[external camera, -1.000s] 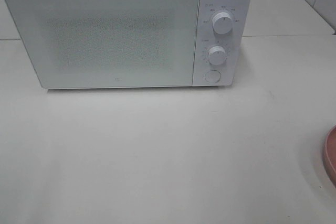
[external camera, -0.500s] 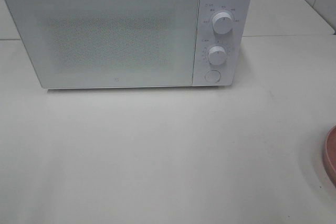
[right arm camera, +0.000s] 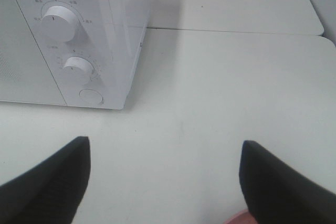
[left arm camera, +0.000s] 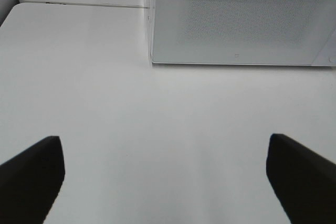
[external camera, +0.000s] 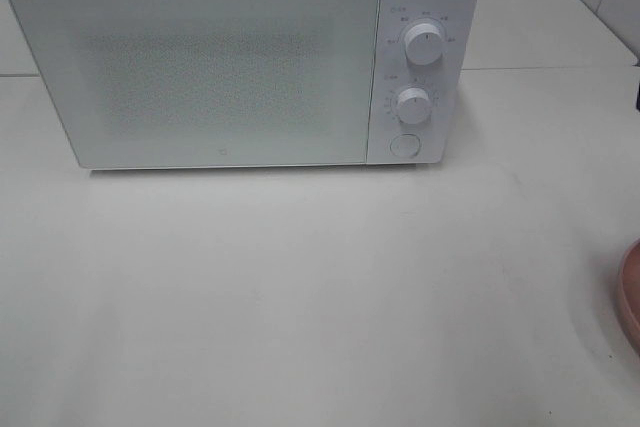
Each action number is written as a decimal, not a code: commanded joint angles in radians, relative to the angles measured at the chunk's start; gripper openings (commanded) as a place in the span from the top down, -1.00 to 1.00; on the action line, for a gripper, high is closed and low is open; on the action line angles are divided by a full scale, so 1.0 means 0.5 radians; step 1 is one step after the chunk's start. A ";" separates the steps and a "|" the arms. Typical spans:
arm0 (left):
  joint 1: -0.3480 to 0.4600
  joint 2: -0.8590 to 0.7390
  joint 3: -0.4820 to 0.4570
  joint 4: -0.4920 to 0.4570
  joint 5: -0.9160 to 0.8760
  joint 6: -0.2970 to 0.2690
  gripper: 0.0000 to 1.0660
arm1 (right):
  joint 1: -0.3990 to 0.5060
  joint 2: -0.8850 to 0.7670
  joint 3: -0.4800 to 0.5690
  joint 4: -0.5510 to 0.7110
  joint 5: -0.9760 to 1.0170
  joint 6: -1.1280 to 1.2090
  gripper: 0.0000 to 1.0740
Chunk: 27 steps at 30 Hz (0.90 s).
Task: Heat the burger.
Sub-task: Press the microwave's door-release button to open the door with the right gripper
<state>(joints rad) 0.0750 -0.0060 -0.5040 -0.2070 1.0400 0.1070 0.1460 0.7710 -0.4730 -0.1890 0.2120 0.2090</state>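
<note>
The burger is out of view, perhaps on the pink plate (external camera: 630, 292) at the desk's (external camera: 300, 297) right edge; with left fingers (left arm camera: 31, 177) and right fingers (right arm camera: 47, 182) both spread and empty, a blind reach could knock it off, and the microwave (external camera: 220, 67) door is shut.

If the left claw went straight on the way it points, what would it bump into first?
The left claw would probably meet the white box-shaped microwave's closed door, unless it grazes the white tabletop first; depth is unclear.
</note>
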 commanded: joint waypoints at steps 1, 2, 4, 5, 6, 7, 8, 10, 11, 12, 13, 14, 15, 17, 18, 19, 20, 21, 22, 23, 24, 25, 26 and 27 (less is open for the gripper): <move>-0.012 -0.040 0.000 -0.004 -0.012 0.008 -0.87 | -0.012 0.048 0.062 -0.022 -0.220 0.016 -0.37; -0.012 -0.040 0.000 -0.004 -0.012 0.008 -0.87 | -0.012 0.092 0.116 -0.022 -0.376 0.016 -0.37; -0.012 -0.040 0.000 -0.004 -0.012 0.008 -0.87 | -0.012 0.120 0.140 -0.018 -0.476 0.016 -0.37; -0.012 -0.040 0.000 -0.004 -0.012 0.008 -0.87 | -0.012 0.180 0.178 -0.018 -0.670 0.016 -0.37; -0.012 -0.040 0.000 -0.004 -0.012 0.008 -0.87 | -0.012 0.244 0.214 -0.016 -0.888 0.016 -0.37; -0.012 -0.040 0.000 -0.004 -0.012 0.008 -0.87 | -0.012 0.244 0.214 -0.016 -0.888 0.016 -0.37; -0.012 -0.040 0.000 -0.004 -0.012 0.008 -0.87 | -0.012 0.282 0.228 -0.016 -0.982 0.016 -0.37; -0.012 -0.040 0.000 -0.004 -0.012 0.008 -0.87 | -0.012 0.362 0.230 -0.014 -1.082 0.016 -0.37; -0.012 -0.040 0.000 -0.004 -0.012 0.008 -0.87 | -0.012 0.402 0.230 -0.014 -1.128 0.016 -0.37; -0.012 -0.040 0.000 -0.004 -0.012 0.008 -0.87 | -0.012 0.402 0.230 -0.014 -1.128 0.016 -0.37; -0.012 -0.040 0.000 -0.004 -0.012 0.008 -0.87 | -0.012 0.476 0.232 -0.008 -1.204 0.000 -0.37; -0.012 -0.040 0.000 -0.004 -0.012 0.008 -0.87 | -0.012 0.558 0.242 0.008 -1.298 -0.036 -0.37; -0.012 -0.040 0.000 -0.004 -0.012 0.008 -0.87 | -0.012 0.558 0.242 0.008 -1.298 -0.036 -0.37; -0.012 -0.040 0.000 -0.004 -0.012 0.008 -0.87 | -0.012 0.608 0.252 0.032 -1.374 -0.072 -0.37; -0.012 -0.040 0.000 -0.004 -0.012 0.008 -0.87 | -0.012 0.720 0.280 0.106 -1.552 -0.176 -0.37; -0.012 -0.040 0.000 -0.004 -0.012 0.008 -0.87 | -0.012 0.768 0.296 0.166 -1.638 -0.252 -0.37; -0.012 -0.040 0.000 -0.004 -0.012 0.008 -0.87 | -0.012 0.768 0.296 0.166 -1.638 -0.252 -0.37; -0.012 -0.040 0.000 -0.004 -0.012 0.008 -0.87 | -0.012 0.896 0.322 0.318 -1.864 -0.418 -0.37; -0.012 -0.040 0.000 -0.004 -0.012 0.008 -0.87 | -0.012 0.946 0.328 0.378 -1.948 -0.462 -0.37; -0.012 -0.040 0.000 -0.004 -0.012 0.008 -0.87 | -0.012 0.946 0.328 0.378 -1.948 -0.462 -0.37; -0.012 -0.040 0.000 -0.004 -0.012 0.008 -0.87 | -0.010 1.066 0.344 0.506 -2.130 -0.554 -0.37; -0.012 -0.040 0.000 -0.004 -0.012 0.008 -0.87 | 0.018 1.150 0.344 0.606 -2.212 -0.570 -0.37; -0.012 -0.040 0.000 -0.004 -0.012 0.008 -0.87 | 0.018 1.150 0.344 0.606 -2.212 -0.570 -0.37; -0.012 -0.040 0.000 -0.004 -0.012 0.008 -0.87 | 0.052 1.190 0.344 0.664 -2.238 -0.578 -0.37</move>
<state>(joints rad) 0.0750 -0.0060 -0.5040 -0.2070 1.0400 0.1070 0.1690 1.3620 -0.3010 0.1250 -0.8700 -0.0580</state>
